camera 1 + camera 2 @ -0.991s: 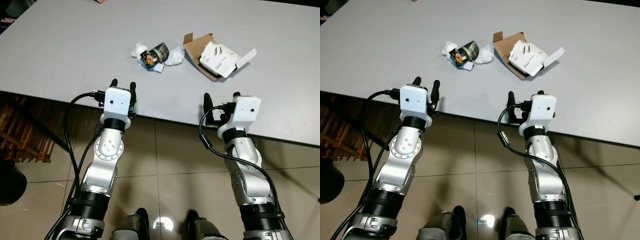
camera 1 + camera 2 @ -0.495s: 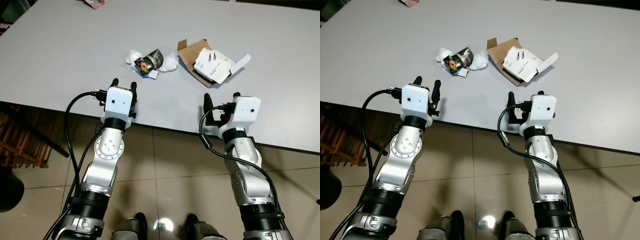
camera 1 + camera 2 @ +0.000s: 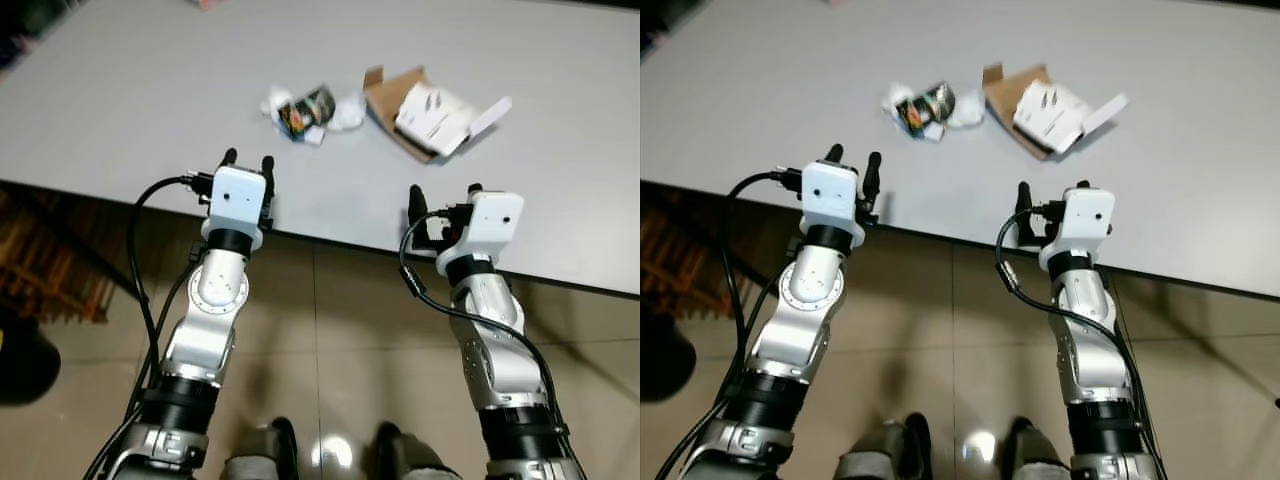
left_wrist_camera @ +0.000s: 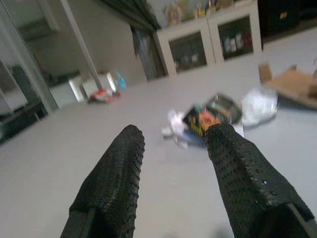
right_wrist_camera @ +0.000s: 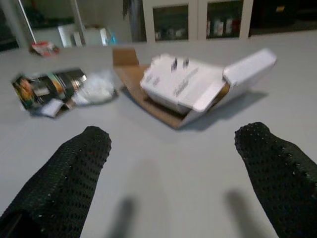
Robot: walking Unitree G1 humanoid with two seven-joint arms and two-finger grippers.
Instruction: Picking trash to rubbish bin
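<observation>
Spanning the scene: a smooth, matte grey table (image 3: 130,90), above glossy beige floor tiles (image 3: 340,330).
Cardboard box (image 3: 430,112): brown, torn open, flaps splayed, white inner packaging; lies on the table beyond the right gripper, well apart.
Crumpled wrapper (image 3: 308,108): dark, printed, with white crinkled plastic bunched at both ends; lies beyond the left gripper, untouched.
Left gripper (image 3: 248,160): held at the near table edge, textured black fingers (image 4: 119,183) parted, nothing held.
Right gripper (image 5: 173,173): fingers spread wide, empty.
Wrist views: glass-fronted cabinets (image 4: 218,39) are seen past the table.
</observation>
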